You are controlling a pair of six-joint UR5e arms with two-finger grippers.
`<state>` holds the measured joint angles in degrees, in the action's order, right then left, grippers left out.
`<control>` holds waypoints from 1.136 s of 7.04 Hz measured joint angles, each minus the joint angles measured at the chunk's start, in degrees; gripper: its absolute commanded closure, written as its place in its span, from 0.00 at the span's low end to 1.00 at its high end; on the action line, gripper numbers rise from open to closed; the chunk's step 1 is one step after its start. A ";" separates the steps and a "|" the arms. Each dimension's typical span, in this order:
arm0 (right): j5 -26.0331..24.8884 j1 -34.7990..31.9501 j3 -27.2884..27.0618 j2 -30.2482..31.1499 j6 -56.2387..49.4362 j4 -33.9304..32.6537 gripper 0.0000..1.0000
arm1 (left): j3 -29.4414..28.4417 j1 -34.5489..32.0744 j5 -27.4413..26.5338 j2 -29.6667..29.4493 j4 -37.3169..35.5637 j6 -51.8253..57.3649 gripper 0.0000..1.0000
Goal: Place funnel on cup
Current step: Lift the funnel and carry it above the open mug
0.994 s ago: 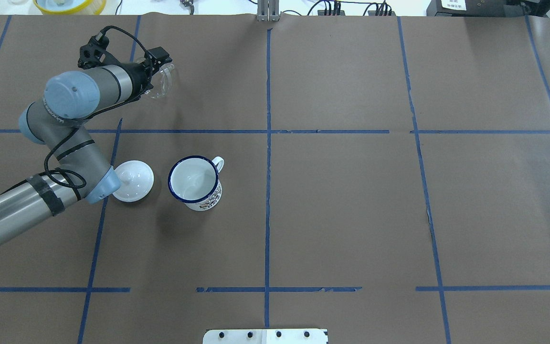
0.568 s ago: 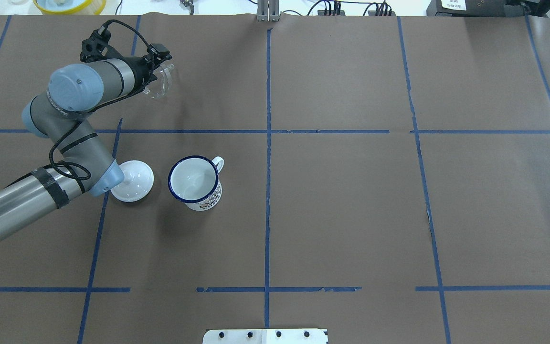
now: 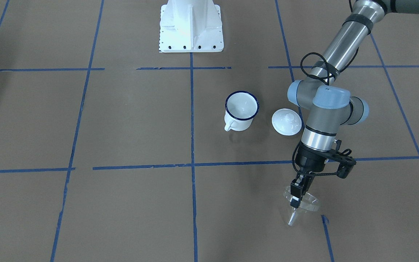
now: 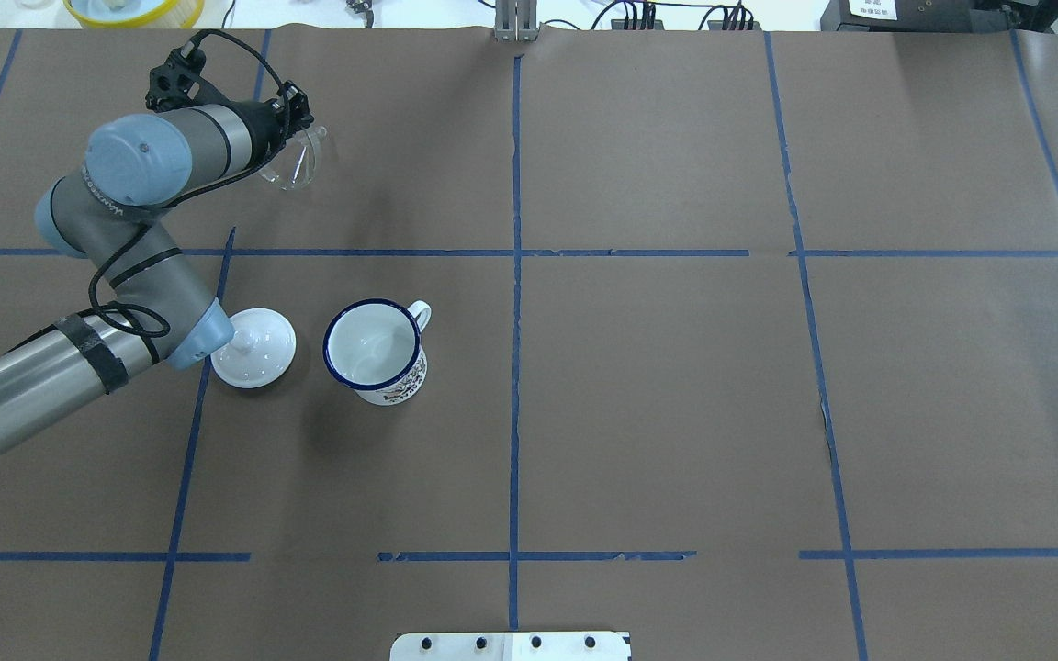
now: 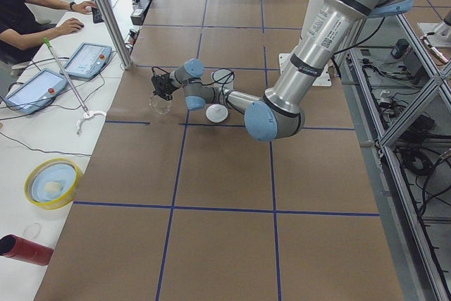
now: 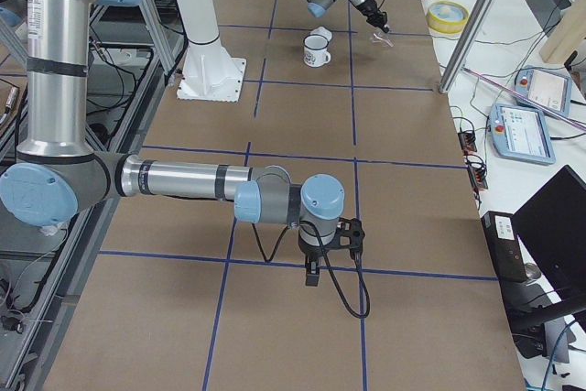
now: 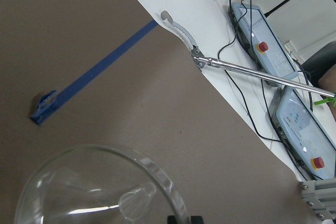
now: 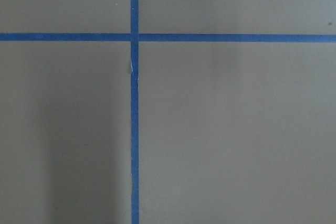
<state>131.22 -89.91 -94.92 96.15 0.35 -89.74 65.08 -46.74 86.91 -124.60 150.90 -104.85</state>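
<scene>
There is one funnel (image 4: 296,162), one cup (image 4: 373,349) and one white knobbed lid (image 4: 256,348) on the brown-papered table (image 4: 676,413), which is marked off by blue tape lines.

In the overhead view the funnel sits in the upper left of the frame, at the tip of the left arm. The left gripper (image 3: 295,199) is clamped on the funnel's thin rim. The clear cone is tilted, with its short spout pointing down toward the paper. Whether the spout tip touches the paper cannot be told. The left wrist view shows the wide round mouth of the funnel across the bottom of the frame.

The cup stands upright and empty, left of centre in the overhead view, well apart from the funnel. Its handle points to the upper right of that frame. The lid lies just to the cup's left, near it but not touching, with its left edge under the arm's wrist joint.

The right gripper (image 6: 312,274) appears only in the right-side view, low in the frame, pointing down at the paper. Its fingers are apart.
</scene>
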 measured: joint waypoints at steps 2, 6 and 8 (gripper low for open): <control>0.00 0.00 0.01 0.00 0.00 0.00 0.00 | 1.06 -3.20 3.70 -0.51 0.60 0.06 1.00; 0.00 0.00 0.05 0.00 0.00 0.00 0.00 | 14.56 -9.11 17.72 0.77 -7.93 4.38 1.00; 0.00 0.00 0.05 0.00 0.00 0.00 0.00 | 29.07 -9.63 20.20 2.31 -26.00 13.45 1.00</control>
<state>131.22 -89.91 -94.87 96.15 0.35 -89.73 94.15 -56.37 107.12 -122.29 124.89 -91.40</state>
